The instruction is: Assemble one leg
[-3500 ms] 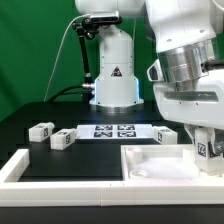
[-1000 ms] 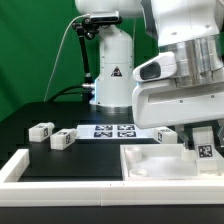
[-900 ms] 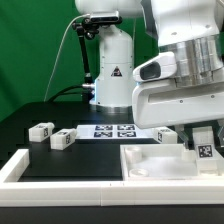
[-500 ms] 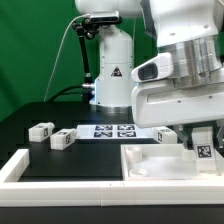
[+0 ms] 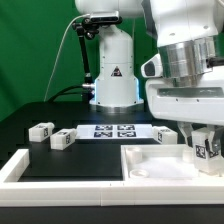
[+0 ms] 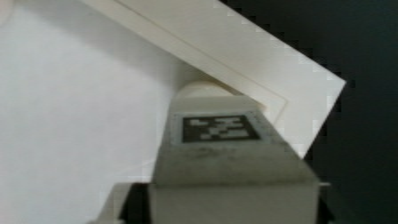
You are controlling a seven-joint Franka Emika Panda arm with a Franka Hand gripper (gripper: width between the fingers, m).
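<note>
My gripper (image 5: 203,147) grips one leg (image 5: 204,153) tight, upright at a corner of the big white panel (image 5: 150,166). Far off, another leg (image 5: 42,129) lies on the black table (image 5: 28,116).

Panel (image 5: 150,168) up front on the table (image 5: 100,150), on the exterior view's right. At its near right corner, the gripper (image 5: 204,155), with the held leg (image 6: 217,128) between its fingers. Just behind the panel, the spare leg (image 5: 165,134). Marker board (image 5: 115,130) in the centre, before the robot base (image 5: 113,85). Left of the board, the near leg (image 5: 62,139) just beside its end, and the outer leg (image 5: 41,129) further left.
</note>
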